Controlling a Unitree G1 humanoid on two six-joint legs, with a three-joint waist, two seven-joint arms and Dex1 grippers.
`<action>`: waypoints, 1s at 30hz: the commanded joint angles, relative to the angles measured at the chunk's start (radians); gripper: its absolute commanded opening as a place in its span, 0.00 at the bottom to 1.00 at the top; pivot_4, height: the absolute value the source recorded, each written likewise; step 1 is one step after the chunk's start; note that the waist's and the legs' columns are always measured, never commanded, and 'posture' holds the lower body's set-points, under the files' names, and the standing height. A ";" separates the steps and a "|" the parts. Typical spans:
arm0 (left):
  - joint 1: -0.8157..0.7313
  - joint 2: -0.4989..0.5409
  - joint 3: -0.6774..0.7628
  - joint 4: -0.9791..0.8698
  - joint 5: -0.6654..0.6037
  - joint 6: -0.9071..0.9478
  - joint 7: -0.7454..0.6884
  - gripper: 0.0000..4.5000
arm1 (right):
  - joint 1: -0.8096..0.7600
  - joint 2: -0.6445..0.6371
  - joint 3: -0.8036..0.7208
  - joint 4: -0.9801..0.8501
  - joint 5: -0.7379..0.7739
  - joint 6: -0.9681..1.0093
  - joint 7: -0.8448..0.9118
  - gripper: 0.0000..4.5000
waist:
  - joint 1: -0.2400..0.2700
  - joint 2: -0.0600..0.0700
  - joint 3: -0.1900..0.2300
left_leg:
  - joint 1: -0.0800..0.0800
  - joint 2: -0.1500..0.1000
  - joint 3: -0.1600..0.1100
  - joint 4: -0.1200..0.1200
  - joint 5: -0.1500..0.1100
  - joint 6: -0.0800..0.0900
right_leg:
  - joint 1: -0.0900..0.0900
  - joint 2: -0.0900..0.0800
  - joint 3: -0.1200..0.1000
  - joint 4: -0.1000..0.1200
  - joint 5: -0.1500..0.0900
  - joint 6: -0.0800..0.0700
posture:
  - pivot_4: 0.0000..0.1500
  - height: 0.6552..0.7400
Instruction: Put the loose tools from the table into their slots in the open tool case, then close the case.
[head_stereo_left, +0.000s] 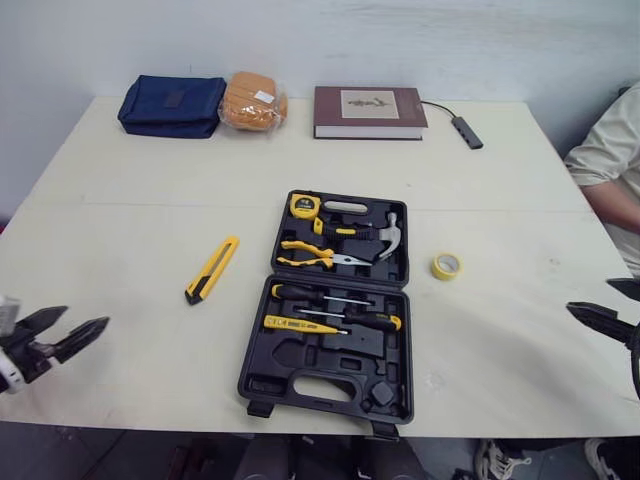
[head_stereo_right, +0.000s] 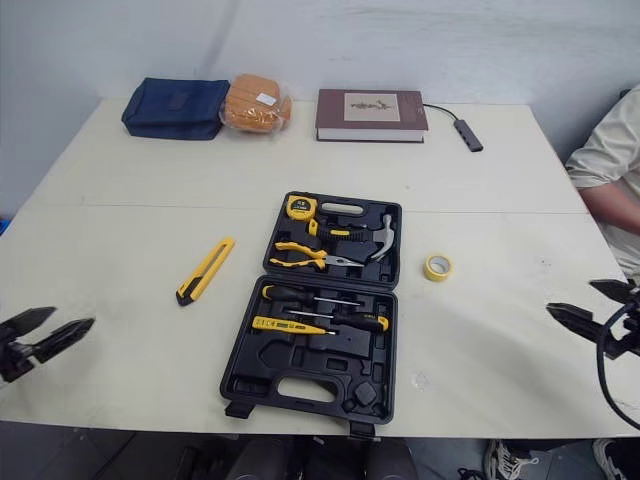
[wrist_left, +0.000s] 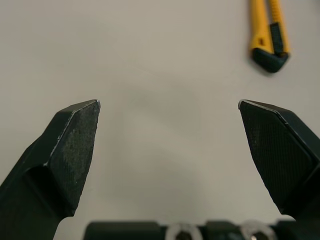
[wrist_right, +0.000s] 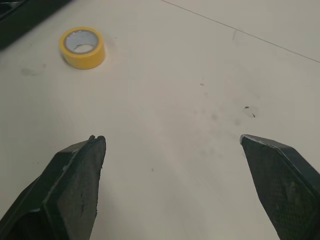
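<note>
The black tool case (head_stereo_left: 330, 352) lies open in the middle of the table, holding a tape measure, pliers, a hammer and screwdrivers, with some slots bare. A yellow utility knife (head_stereo_left: 212, 268) lies loose to the case's left; its tip appears in the left wrist view as the utility knife (wrist_left: 269, 31). A roll of yellow tape (head_stereo_left: 446, 266) lies right of the case, seen also as the tape (wrist_right: 82, 46). My left gripper (head_stereo_left: 62, 331) hovers open near the table's front left edge. My right gripper (head_stereo_right: 588, 304) is open at the front right, holding nothing.
Along the back edge lie a blue pouch (head_stereo_left: 172, 104), an orange packet (head_stereo_left: 253, 100), a brown book (head_stereo_left: 369, 111) and a cable adapter (head_stereo_left: 466, 131). A person's arm (head_stereo_left: 612, 170) is at the table's right side.
</note>
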 joint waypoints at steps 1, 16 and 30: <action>-0.010 0.009 0.017 -0.028 -0.019 -0.007 -0.002 0.99 | -0.018 -0.014 -0.019 -0.009 -0.005 -0.019 0.008 1.00 | -0.002 0.002 0.001 | 0.000 0.000 0.000 0.000 0.000 0.000 | 0.000 0.000 0.000 0.000 0.000 0.000 | 1.00 1.00; -0.262 -0.024 -0.307 -0.298 -0.027 0.292 0.248 0.99 | -0.252 0.019 0.210 -0.539 0.329 0.263 -0.094 1.00 | -0.002 0.004 0.003 | -0.001 0.000 0.001 0.000 0.006 -0.001 | -0.001 0.000 0.000 0.003 0.000 0.000 | 1.00 1.00; -0.502 -0.088 -0.614 -0.153 0.108 0.337 0.342 0.99 | -0.656 0.100 0.565 -0.640 0.447 0.295 -0.157 1.00 | 0.002 0.001 0.004 | -0.004 -0.001 0.001 0.002 0.007 -0.001 | -0.004 0.000 -0.001 0.004 0.001 0.002 | 1.00 1.00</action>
